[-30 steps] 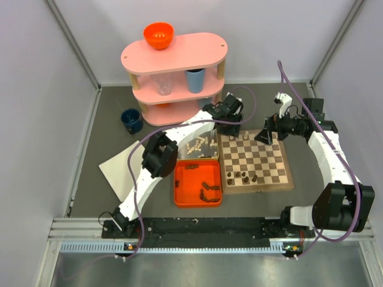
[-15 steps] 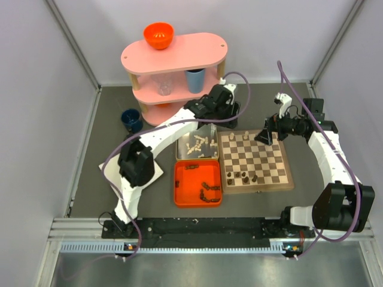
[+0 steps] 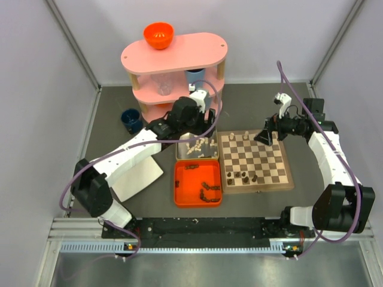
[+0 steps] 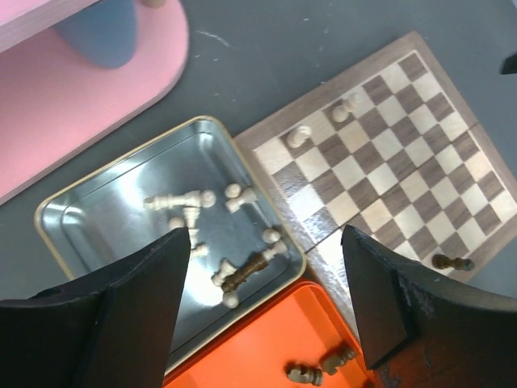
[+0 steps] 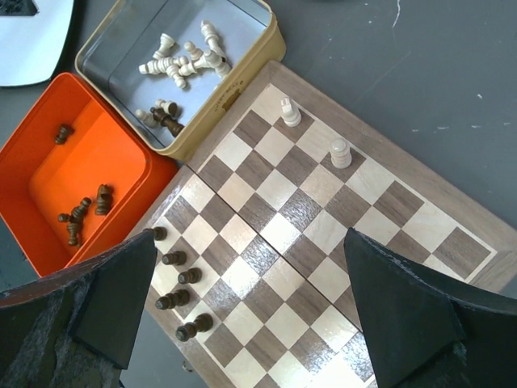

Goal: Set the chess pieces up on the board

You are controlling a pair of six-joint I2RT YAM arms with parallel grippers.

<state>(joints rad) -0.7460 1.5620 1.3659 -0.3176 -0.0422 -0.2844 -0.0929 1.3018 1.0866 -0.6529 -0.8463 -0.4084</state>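
Swinging left, away from the board (image 3: 257, 152), the left gripper (image 4: 265, 242) now hangs over the silver tin (image 4: 97, 218), jaws spread wide and empty. The right gripper (image 5: 250, 238) hovers unchanged above the board's far side, fully spread and holding nothing. Two cream pieces (image 5: 289, 111) stand on far-left squares and six dark pieces (image 5: 178, 283) stand along the near edge. More cream ones lie in the tin, and dark ones in the orange tray (image 5: 48, 162).

Top external camera looked steeply down over the whole workspace from the near side, both wrist cameras faced downward, closer, sharing chessboard (image 5: 323, 234), silver tin (image 4: 121, 222), orange tray (image 5: 77, 162).
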